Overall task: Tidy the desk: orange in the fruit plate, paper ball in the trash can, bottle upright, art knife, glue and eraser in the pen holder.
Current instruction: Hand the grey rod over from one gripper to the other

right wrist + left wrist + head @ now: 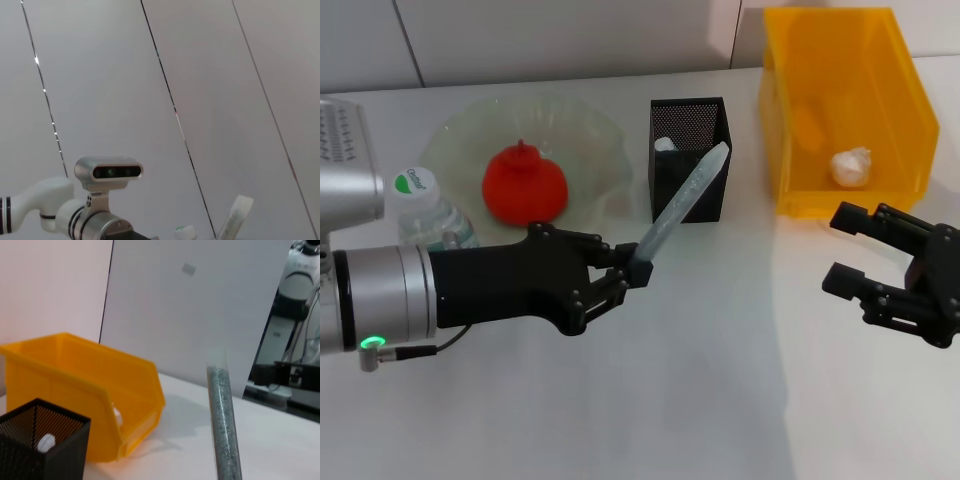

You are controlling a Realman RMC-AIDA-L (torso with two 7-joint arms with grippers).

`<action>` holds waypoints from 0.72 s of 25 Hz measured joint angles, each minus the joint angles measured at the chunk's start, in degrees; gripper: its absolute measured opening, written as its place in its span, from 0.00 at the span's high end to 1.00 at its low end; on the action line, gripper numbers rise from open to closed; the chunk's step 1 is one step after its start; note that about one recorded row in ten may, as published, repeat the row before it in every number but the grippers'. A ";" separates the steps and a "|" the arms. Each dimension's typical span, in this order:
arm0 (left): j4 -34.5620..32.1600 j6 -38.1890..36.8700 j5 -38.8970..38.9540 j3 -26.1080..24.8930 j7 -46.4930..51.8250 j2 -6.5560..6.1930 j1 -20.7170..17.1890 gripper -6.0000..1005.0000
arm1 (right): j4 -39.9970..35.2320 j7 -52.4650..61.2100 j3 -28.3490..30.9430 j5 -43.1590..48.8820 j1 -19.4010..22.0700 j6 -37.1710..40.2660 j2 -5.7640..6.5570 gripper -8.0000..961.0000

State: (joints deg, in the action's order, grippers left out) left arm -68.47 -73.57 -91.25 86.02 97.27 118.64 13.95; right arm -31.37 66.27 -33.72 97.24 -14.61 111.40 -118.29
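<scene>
Glitter glue tube (682, 196), translucent grey, slanted, clamped in left hand (620, 278)

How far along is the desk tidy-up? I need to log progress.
Done, it seems: the orange sits in the fruit plate, the paper ball is in the yellow trash can, the bottle stands upright, and a white item is in the pen holder. In hand: the left gripper holds the glue towards the holder. The right gripper is open and moving. I see nothing else loose.

Paper ball (851, 166) (in trash can (880, 45)).
</scene>
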 joint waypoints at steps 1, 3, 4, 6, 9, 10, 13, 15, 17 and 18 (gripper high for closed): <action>0.00 0.00 0.00 0.00 0.00 0.00 0.00 0.82 | 0.43 -0.31 0.01 -0.03 -0.28 0.01 -0.03 0.17; 0.88 -0.16 1.27 0.17 -1.24 0.00 -0.08 0.82 | 1.35 -0.88 0.02 -0.16 -0.97 0.03 -0.14 0.17; 2.37 -1.52 3.44 0.56 -4.62 0.13 -0.19 0.82 | 1.81 -0.99 0.03 -0.23 -1.36 0.04 -0.17 0.18; 2.89 -2.04 4.50 0.84 -6.20 0.19 -0.19 0.82 | 2.70 -1.04 0.03 -0.29 -2.13 0.05 -0.24 0.18; 5.12 -2.50 7.59 1.87 -11.67 0.20 -0.22 0.82 | 3.36 -1.11 -0.16 -0.48 -3.24 0.08 -0.68 0.18; 5.72 -2.51 8.19 2.03 -12.68 0.21 -0.22 0.82 | 3.36 -1.11 -0.16 -0.48 -3.24 0.08 -0.68 0.18; 6.13 -2.52 8.74 2.26 -13.86 0.24 -0.23 0.82 | 5.04 -1.13 -0.44 -0.45 -4.58 0.09 -0.71 0.17; 6.41 -2.32 9.46 3.25 -15.59 0.27 -0.11 0.82 | 5.82 -1.14 -0.55 -0.25 -5.32 -0.14 -0.71 0.17; 6.49 -2.26 9.49 3.35 -15.80 0.27 0.03 0.82 | 6.10 -1.15 -0.61 -0.19 -5.86 -0.38 -0.73 0.17; 6.60 -2.16 9.51 3.56 -15.99 0.28 0.17 0.82 | 6.44 -1.15 -0.64 -0.17 -6.19 -0.48 -0.75 0.17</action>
State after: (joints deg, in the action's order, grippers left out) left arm -61.87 -75.73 -81.74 89.58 81.28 118.92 14.12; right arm -24.93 65.12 -34.37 97.07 -20.80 110.92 -119.04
